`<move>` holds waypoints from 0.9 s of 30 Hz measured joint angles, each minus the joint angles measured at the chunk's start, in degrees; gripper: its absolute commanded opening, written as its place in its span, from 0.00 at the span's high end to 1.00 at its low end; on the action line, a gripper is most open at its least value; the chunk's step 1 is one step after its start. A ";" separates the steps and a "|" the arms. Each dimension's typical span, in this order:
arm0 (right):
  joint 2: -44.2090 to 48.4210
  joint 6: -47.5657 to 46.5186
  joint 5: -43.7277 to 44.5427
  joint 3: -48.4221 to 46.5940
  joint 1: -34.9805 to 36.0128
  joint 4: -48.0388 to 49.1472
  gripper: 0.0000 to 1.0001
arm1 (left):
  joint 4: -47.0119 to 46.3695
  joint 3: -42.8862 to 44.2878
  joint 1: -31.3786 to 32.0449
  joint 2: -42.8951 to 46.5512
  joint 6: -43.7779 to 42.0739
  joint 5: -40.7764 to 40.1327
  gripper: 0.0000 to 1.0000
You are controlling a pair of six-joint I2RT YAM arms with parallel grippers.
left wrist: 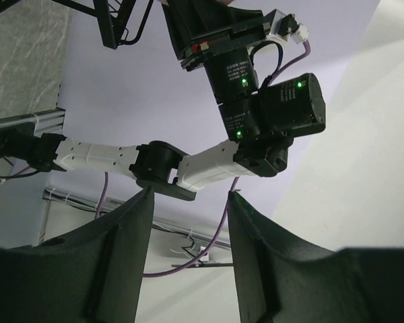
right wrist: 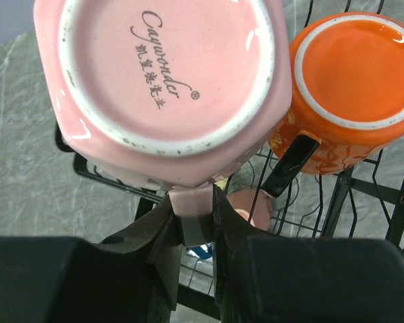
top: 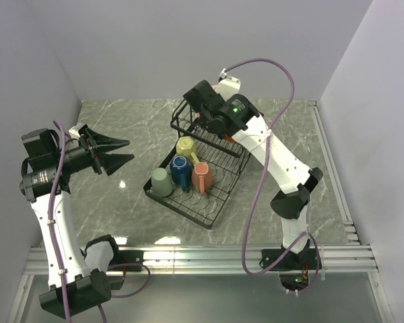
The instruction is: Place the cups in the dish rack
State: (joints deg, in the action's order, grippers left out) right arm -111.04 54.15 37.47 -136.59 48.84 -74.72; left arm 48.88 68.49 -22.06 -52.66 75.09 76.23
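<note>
The black wire dish rack (top: 212, 210) sits mid-table. On its flat tray stand a pale green cup (top: 161, 182), a blue cup (top: 180, 169), a yellow-green cup (top: 187, 147) and a salmon cup (top: 203, 176). My right gripper (right wrist: 192, 210) is shut on the handle of a pink cup (right wrist: 165, 67), held bottom-up over the raised basket (right wrist: 337, 202). An orange cup (right wrist: 353, 74) sits upside down beside it in the basket. In the top view my right wrist (top: 203, 111) hides both. My left gripper (top: 130, 149) is open and empty, raised at the left, apart from the rack.
The grey marble table (top: 289, 134) has walls at the back and both sides. A metal rail (top: 202, 256) runs along the near edge. The left wrist view shows my open fingers (left wrist: 138, 229), the right arm (left wrist: 256, 114) and a rack corner (left wrist: 108, 20).
</note>
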 measured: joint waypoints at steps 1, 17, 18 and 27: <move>-0.09 -0.02 0.00 0.20 -0.15 -0.04 1.00 | 0.33 0.00 0.00 0.13 -0.52 -0.02 0.47; -3.13 0.59 -0.90 2.80 -2.34 2.49 1.00 | 7.39 0.00 0.00 0.87 -6.97 -0.07 0.48; -3.21 0.79 -1.25 2.80 -2.60 2.71 1.00 | 7.58 0.00 0.00 1.01 -7.08 -0.07 0.48; -6.19 2.01 -1.44 2.64 -3.93 3.13 1.00 | 7.74 -1.20 0.00 2.69 -6.99 0.00 0.49</move>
State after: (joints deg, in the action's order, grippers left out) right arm -117.23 56.16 36.03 -133.95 44.91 -71.59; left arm 56.62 67.29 -22.06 -49.98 68.10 76.23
